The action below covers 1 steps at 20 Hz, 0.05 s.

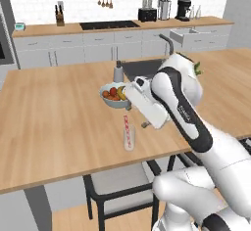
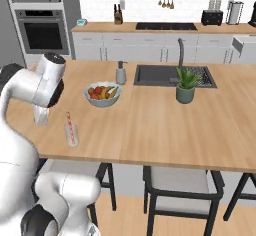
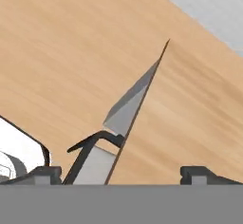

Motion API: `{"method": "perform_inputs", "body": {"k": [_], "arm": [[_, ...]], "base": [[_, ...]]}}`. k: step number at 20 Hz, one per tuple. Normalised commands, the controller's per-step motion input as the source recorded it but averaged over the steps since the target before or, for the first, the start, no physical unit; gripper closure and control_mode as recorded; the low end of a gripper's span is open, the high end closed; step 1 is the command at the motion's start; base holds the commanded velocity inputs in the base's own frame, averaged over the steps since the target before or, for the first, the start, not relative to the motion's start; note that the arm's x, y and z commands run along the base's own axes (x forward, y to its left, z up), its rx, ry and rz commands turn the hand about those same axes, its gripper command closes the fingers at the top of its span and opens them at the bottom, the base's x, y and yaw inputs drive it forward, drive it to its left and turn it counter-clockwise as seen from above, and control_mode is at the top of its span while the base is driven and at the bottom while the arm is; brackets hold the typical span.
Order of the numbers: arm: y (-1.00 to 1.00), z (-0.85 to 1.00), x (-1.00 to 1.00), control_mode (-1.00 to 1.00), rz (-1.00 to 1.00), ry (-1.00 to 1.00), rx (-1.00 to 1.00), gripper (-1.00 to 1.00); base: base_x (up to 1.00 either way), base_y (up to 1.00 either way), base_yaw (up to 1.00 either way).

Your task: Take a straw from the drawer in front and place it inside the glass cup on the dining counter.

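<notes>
The red-and-white striped straw (image 1: 127, 127) (image 2: 69, 125) stands tilted inside the clear glass cup (image 1: 129, 142) (image 2: 72, 137), near the front edge of the light-wood dining counter (image 1: 54, 112) (image 2: 155, 120). My gripper (image 1: 145, 123) (image 2: 41, 117) hangs well above the counter, higher than the cup, apart from cup and straw. In the hand view the gripper (image 3: 122, 174) is open, its fingertips (image 3: 45, 172) far apart with nothing between them. The drawer (image 1: 184, 35) (image 2: 244, 44) stands pulled out from the grey base cabinets at the back.
A fruit bowl (image 1: 114, 97) (image 2: 102, 94) and a grey soap dispenser (image 1: 118, 72) (image 2: 120, 73) stand behind the cup. A sink (image 2: 175, 75) and potted plant (image 2: 186, 85) lie further along. Black-framed stools (image 1: 117, 181) (image 2: 180, 180) (image 3: 95, 140) sit under the counter's front edge.
</notes>
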Motion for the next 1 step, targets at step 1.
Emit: {"method": "perform_inputs", "body": {"k": [1], "arm": [[0.0,0.0,-0.21,-1.0,0.0,0.0,-0.54,-1.0]], "base": [[0.0,0.0,0.0]]}}
